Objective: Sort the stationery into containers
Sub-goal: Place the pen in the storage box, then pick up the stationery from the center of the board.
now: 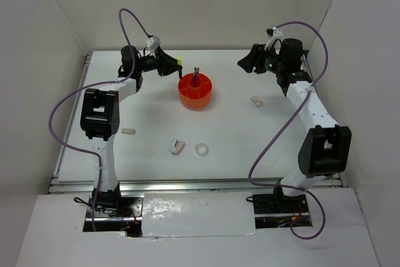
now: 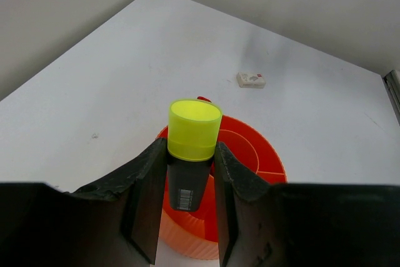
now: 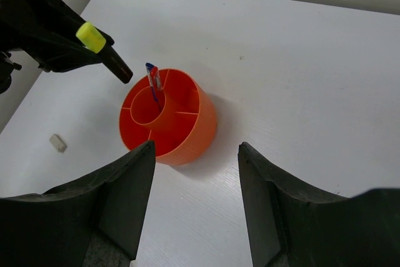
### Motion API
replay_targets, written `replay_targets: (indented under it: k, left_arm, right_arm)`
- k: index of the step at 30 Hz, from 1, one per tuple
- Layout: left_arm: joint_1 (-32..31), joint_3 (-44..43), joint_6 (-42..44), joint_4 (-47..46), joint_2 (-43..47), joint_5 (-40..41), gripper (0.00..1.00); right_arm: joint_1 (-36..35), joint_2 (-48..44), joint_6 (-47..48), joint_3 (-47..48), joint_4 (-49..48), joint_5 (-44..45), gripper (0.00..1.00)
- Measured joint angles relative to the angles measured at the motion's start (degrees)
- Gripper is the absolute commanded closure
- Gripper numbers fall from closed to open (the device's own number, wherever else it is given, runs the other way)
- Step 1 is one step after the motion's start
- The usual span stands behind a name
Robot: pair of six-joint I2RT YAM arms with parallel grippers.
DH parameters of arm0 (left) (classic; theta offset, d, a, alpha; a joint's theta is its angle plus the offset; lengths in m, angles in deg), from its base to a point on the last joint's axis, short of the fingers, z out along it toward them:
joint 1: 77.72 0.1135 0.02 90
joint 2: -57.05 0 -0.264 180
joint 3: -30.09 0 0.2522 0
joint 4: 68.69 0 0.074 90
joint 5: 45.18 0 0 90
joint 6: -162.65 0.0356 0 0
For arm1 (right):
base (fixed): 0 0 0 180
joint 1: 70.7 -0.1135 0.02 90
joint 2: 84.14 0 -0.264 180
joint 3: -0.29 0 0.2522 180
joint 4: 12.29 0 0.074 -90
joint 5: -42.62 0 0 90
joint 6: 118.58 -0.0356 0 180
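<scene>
Left gripper (image 2: 190, 167) is clamped on a yellow-capped marker (image 2: 194, 123). In its wrist view the two dark fingers press the marker from either side just under the cap. The yellow cap faces the camera and the black body runs down between the fingers. Below and beyond it sits the orange organizer (image 2: 253, 151), and a small red tip shows over the cap's far edge. Farther on, alone on the white table (image 2: 125, 79), lies the right eraser block (image 2: 251, 79), well apart from the organizer.

Right gripper (image 3: 195, 198) is released, its fingers spread wide with nothing between them. Past them, its wrist view looks down on the organizer, whose dividers fan out from a central cup (image 3: 150, 109). The red pen (image 3: 155, 80) and blue pen (image 3: 149, 69) stand tilted in that cup, side by side. The marker hangs in the air off the organizer's rim, its black end pointing toward the organizer but apart from it.

From above, the things nearest the arm bases are the white tape ring (image 1: 201, 149) and, near it on the left, the pink-white piece (image 1: 177, 147). A little farther, beside the left arm, is the left eraser block (image 1: 128, 131). The right eraser block lies farther still, near the right arm. The organizer stands toward the back of the table, mid-width. The grippers hover at the far edge on either side of it, the left one near and the right one well apart.
</scene>
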Motion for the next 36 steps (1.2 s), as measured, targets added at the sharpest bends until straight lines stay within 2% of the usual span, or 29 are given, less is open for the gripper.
replay_targets:
  k: [9,15,17,21,22,28,32,36]
  left_arm:
    - [-0.76,-0.13,2.80,2.32,-0.81,0.04,0.91]
    - [-1.14,-0.15,3.93,3.72,-2.03,0.07,0.87]
    - [-1.42,-0.15,4.00,4.04,-2.05,0.07,0.83]
    - [-1.70,-0.15,4.00,4.07,-2.05,0.13,0.64]
    - [-1.79,-0.15,4.04,4.07,-2.05,0.17,0.55]
    - [-1.95,-0.15,5.79,5.86,-2.01,0.98,0.35]
    - [-1.84,-0.15,8.46,9.70,-1.86,1.55,0.28]
    - [-1.33,0.17,9.92,12.00,-0.68,1.60,0.31]
  right_arm:
    - [-0.02,0.42,0.42,0.00,0.28,0.04,0.37]
    - [-0.02,1.07,0.48,0.00,0.44,0.24,0.37]
    - [0.00,1.11,0.57,0.00,0.74,0.28,0.37]
    - [0.00,1.11,0.63,0.00,0.83,0.31,0.36]
    - [0.00,1.11,0.63,0.00,0.92,0.35,0.36]
    - [0.00,1.11,0.66,0.00,1.60,0.83,0.36]
    - [-0.02,1.11,0.66,0.00,2.40,1.42,0.35]
    - [0.00,1.09,0.70,0.00,3.08,1.77,0.35]
